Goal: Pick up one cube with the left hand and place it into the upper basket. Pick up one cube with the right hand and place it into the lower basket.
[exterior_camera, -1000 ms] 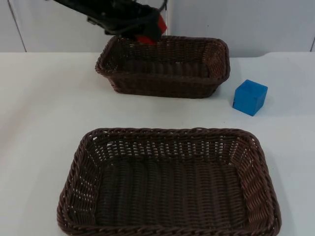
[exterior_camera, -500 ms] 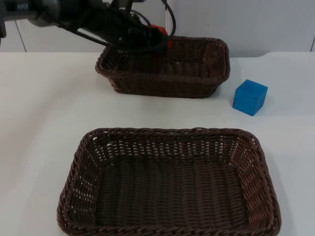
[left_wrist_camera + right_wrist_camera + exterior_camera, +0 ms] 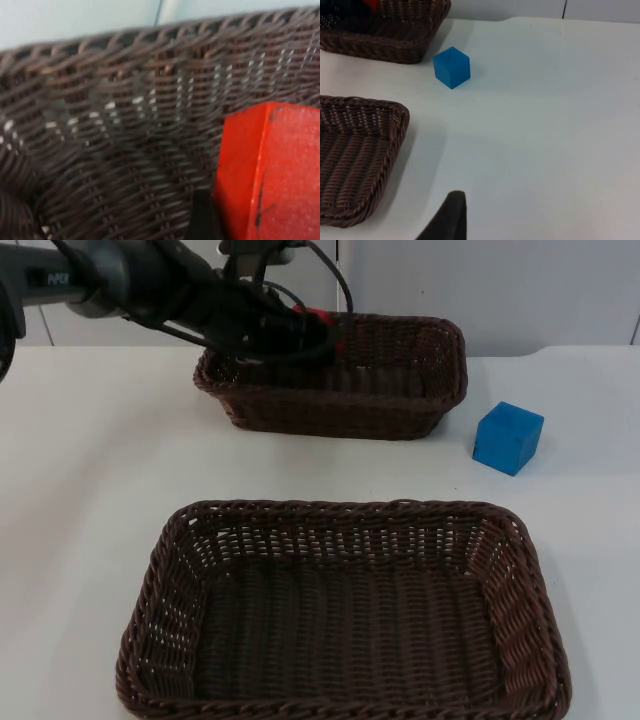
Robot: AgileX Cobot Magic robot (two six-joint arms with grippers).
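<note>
My left gripper (image 3: 322, 333) reaches from the left into the upper basket (image 3: 350, 420) and is shut on a red cube (image 3: 320, 317). In the left wrist view the red cube (image 3: 272, 170) hangs close over the woven wall (image 3: 125, 100), beside one black fingertip (image 3: 202, 217). A blue cube (image 3: 508, 438) rests on the white table to the right of the upper basket. The lower basket (image 3: 340, 508) lies nearer the front with nothing in it. My right gripper (image 3: 451, 220) waits above the table, to the right of the lower basket (image 3: 395, 115) and well short of the blue cube (image 3: 451, 67).
The grey partition wall (image 3: 520, 290) stands right behind the upper basket. A strip of bare white table (image 3: 90, 460) separates the two baskets and runs along the left side. The lower basket reaches the bottom edge of the top view.
The left arm has swung lower and the gripper has carried the red cube from above the upper basket's back rim down inside it. The blue cube and both baskets have stayed put.
</note>
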